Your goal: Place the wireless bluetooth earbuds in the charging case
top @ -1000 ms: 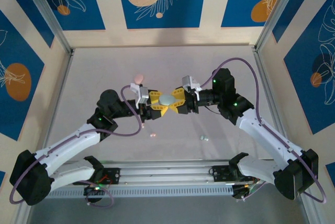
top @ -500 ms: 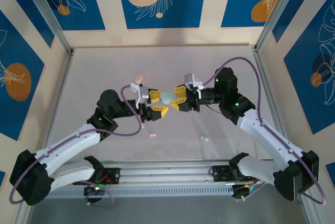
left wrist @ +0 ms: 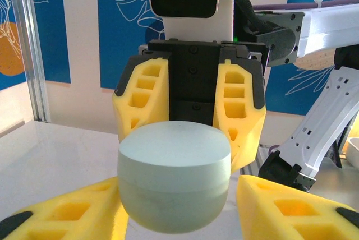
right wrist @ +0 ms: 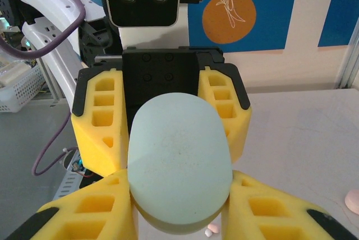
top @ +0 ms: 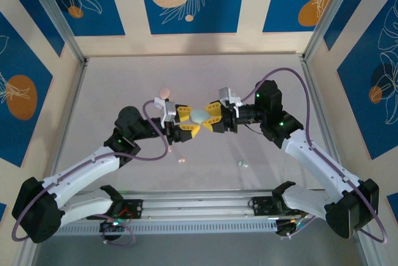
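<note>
- The pale blue-green charging case point(top: 198, 117) hangs in the air above the middle of the table point(top: 124, 79), between the two grippers, which meet tip to tip.
- The right gripper point(top: 209, 119) comes in from the right. In its own wrist view its yellow fingers point(right wrist: 84, 212) close against both sides of the case's lower part, pinching it.
- The left gripper point(top: 188, 122) comes in from the left, with a finger on each side of the same case. In the left wrist view one finger point(left wrist: 61, 209) touches the case wall, while a thin gap seems to show at the other. Whether this gripper truly squeezes the case cannot be told.
- The case's lid is down, and its flat oval face tilts toward the right wrist camera.
- A pink earbud point(top: 182, 160) lies on the table toward the near edge, a little left of the middle and well apart from the case.
- A pale earbud point(top: 242, 164) lies toward the near edge too, right of the middle.
- A pink case point(top: 164, 93) sits on the table just beyond the left gripper, toward the far edge.
</note>
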Robot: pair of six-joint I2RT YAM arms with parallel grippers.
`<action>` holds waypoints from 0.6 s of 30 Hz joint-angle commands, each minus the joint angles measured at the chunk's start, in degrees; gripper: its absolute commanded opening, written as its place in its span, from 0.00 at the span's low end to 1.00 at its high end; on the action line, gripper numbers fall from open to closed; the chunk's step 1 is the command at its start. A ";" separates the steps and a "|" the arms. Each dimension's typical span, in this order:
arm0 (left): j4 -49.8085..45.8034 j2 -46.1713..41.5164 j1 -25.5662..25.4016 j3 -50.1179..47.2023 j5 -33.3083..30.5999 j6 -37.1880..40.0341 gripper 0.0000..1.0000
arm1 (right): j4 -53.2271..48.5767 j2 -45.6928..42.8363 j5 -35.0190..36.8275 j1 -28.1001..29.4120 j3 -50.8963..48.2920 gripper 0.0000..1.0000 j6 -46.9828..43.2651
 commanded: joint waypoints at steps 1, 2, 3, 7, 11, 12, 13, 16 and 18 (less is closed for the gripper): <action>2.57 0.37 -0.33 1.78 1.59 -0.92 0.50 | 0.38 -1.02 -1.17 0.21 -0.34 0.35 -0.47; 2.57 0.43 -0.39 1.84 1.67 -0.95 0.49 | 0.39 -1.02 -1.21 0.21 -0.31 0.35 -0.55; 2.55 0.46 -0.34 1.84 1.68 -0.98 0.49 | 0.39 -1.03 -1.13 0.21 -0.36 0.35 -0.65; 2.78 0.55 -0.43 1.84 1.42 -0.96 0.49 | 0.35 -1.02 -1.04 0.21 -0.32 0.35 -0.91; 3.07 0.64 -0.41 1.88 1.41 -1.10 0.51 | 0.21 -0.94 -0.78 0.21 -0.61 0.35 -1.26; 3.05 0.60 -0.44 1.85 1.41 -1.14 0.51 | 0.13 -0.94 -0.77 0.21 -0.63 0.35 -1.35; 3.03 0.64 -0.43 1.86 1.41 -1.12 0.52 | 0.13 -0.94 -0.73 0.28 -0.69 0.35 -1.43; 3.09 0.73 -0.44 1.84 1.59 -1.19 0.52 | 0.14 -0.94 -0.62 0.21 -0.67 0.35 -1.65; 3.14 0.73 -0.43 1.81 1.50 -1.26 0.52 | 0.01 -0.85 -0.18 0.38 -0.63 0.35 -1.88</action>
